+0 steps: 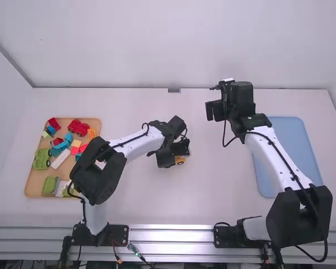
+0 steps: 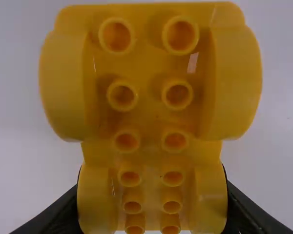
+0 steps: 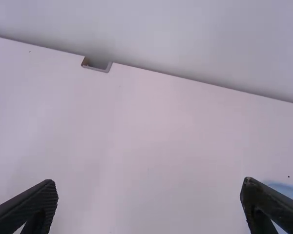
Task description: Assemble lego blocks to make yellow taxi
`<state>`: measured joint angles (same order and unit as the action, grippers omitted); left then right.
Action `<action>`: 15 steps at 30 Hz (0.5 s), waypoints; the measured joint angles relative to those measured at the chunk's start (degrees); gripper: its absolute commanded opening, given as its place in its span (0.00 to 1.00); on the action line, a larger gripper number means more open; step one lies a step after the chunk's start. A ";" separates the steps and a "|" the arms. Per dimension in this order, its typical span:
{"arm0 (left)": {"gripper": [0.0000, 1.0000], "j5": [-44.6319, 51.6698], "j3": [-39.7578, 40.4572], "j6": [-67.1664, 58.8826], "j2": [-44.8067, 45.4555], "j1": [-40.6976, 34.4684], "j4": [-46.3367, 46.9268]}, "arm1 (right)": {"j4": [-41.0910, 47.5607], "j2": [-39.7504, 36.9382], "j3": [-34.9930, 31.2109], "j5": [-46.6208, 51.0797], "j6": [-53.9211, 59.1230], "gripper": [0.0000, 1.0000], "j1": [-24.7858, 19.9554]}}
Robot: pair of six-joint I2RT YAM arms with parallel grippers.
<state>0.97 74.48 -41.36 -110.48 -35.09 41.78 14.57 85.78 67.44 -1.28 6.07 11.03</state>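
Your left fingers (image 2: 58,213) grip the yellow block (image 2: 149,117) by its sides, probably for squarer control, while your right fingers (image 3: 31,205) hang open.

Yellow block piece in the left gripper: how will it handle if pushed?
The yellow piece should stay stiff, since it looks like moulded plastic. Its open, hollow tubes suggest it is light for its size. The left gripper holds one end, so the other could tip if nudged.
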 measured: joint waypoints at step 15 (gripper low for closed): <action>0.99 -2.38 -10.10 -4.48 0.39 0.11 -14.99 | 0.55 0.00 0.00 0.11 1.92 0.99 0.00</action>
<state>-1.41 64.38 -45.84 -110.08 -34.98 26.79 15.11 85.78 67.44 -1.17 7.99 11.03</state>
